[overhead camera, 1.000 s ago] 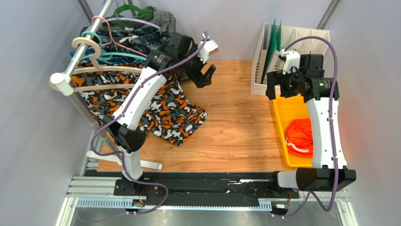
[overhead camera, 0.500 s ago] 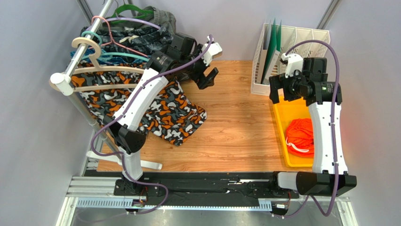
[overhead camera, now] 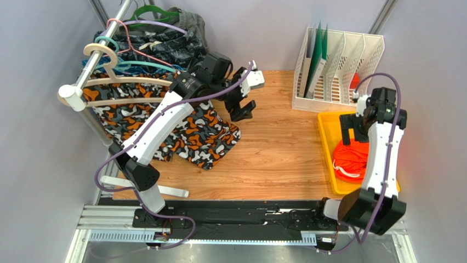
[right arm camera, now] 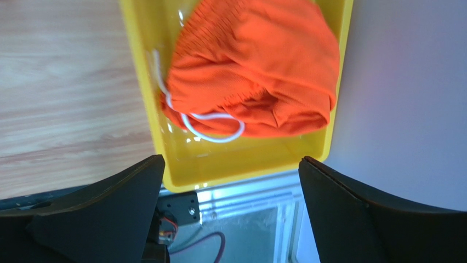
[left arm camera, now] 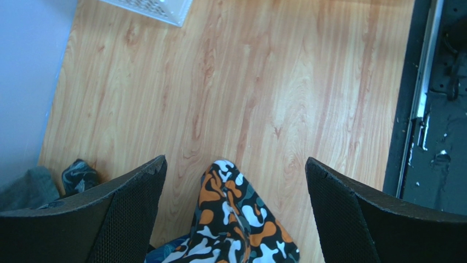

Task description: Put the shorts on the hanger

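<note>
The bright orange-red shorts [overhead camera: 348,158] lie bunched in a yellow bin [overhead camera: 324,137] at the right, with the white drawstring showing. In the right wrist view the shorts [right arm camera: 252,71] fill the bin [right arm camera: 143,98] ahead of my fingers. My right gripper [overhead camera: 347,125] [right arm camera: 230,183] is open and empty, above the bin's far end. The cream hanger [overhead camera: 118,82] hangs on the rail at the far left. My left gripper [overhead camera: 244,107] [left arm camera: 235,183] is open and empty, above the corner of the camouflage shorts [left arm camera: 235,224].
The camouflage shorts [overhead camera: 203,131] hang from the rail down onto the wooden table [overhead camera: 274,148]. Thin teal, pink and green hangers [overhead camera: 137,46] with dark clothes crowd the rail [overhead camera: 87,76]. A white file rack [overhead camera: 340,66] stands at the back right.
My right gripper has swung from in front of the file rack back over the yellow bin and now points down at the shorts. My left gripper has moved a little right and nearer.
</note>
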